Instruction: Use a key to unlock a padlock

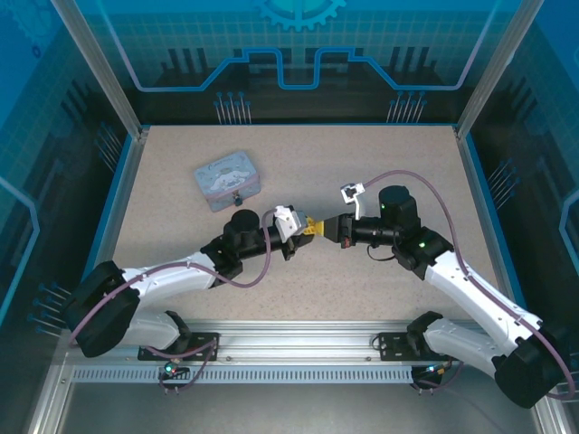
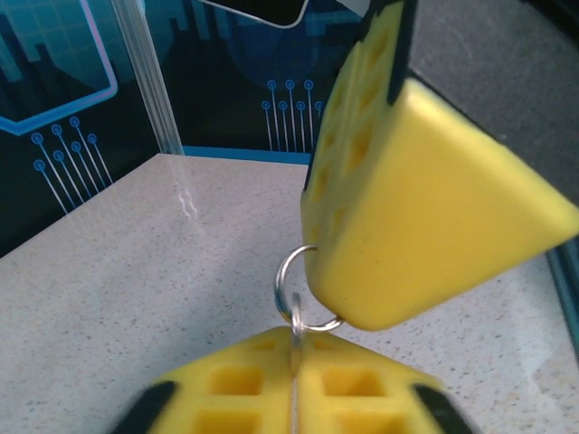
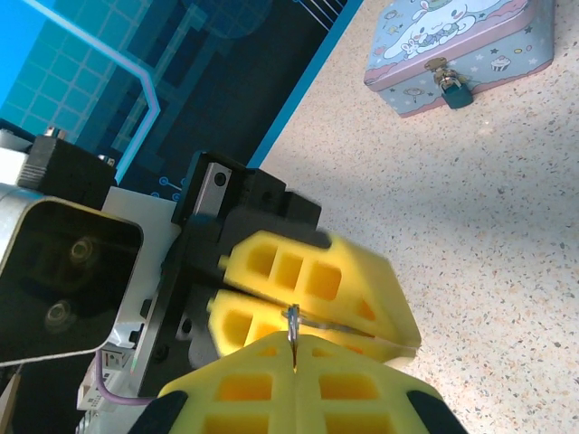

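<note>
Where blue walls (image 1: 298, 54) enclose, table's (image 1: 389, 145) speckled.

No lettering or numbers can be read; the tin (image 3: 457, 41) bears a cartoon.

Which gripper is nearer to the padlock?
Left, narrowly. The left gripper and right gripper meet tip to tip, both shut on the key, nearer the bases and rightward of the padlock; the left one is on the padlock's side.
</note>
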`<state>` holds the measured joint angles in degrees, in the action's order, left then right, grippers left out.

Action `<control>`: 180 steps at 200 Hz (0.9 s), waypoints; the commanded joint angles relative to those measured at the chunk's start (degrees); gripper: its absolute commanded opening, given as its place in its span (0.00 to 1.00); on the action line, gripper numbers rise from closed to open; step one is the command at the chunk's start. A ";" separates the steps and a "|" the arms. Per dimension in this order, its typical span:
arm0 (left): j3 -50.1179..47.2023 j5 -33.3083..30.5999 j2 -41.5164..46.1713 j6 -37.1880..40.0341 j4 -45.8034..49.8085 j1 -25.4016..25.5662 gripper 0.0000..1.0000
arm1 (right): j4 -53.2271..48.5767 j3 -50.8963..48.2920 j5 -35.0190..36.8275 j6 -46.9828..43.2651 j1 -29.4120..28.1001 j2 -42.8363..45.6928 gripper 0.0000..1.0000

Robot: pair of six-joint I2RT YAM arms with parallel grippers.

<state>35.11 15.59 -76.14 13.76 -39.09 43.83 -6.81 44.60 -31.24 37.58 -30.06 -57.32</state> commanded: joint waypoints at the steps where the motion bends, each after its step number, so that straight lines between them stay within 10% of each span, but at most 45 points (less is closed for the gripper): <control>1: 1.21 -2.76 0.83 2.40 0.57 0.71 0.00 | -0.93 0.80 0.82 0.83 -0.63 1.20 0.00; 90: 1.77 -22.74 4.12 33.28 10.35 6.82 0.00 | -7.69 -3.07 -3.76 21.07 6.60 9.99 0.47; 180: 6.79 -22.55 -0.19 43.71 16.02 10.30 0.00 | -2.42 -6.18 -4.66 36.76 4.23 6.20 0.46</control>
<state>39.72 -6.66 -74.70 52.90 -25.61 53.12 -11.42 37.95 -34.74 70.85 -24.75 -50.26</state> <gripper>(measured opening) 0.052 0.465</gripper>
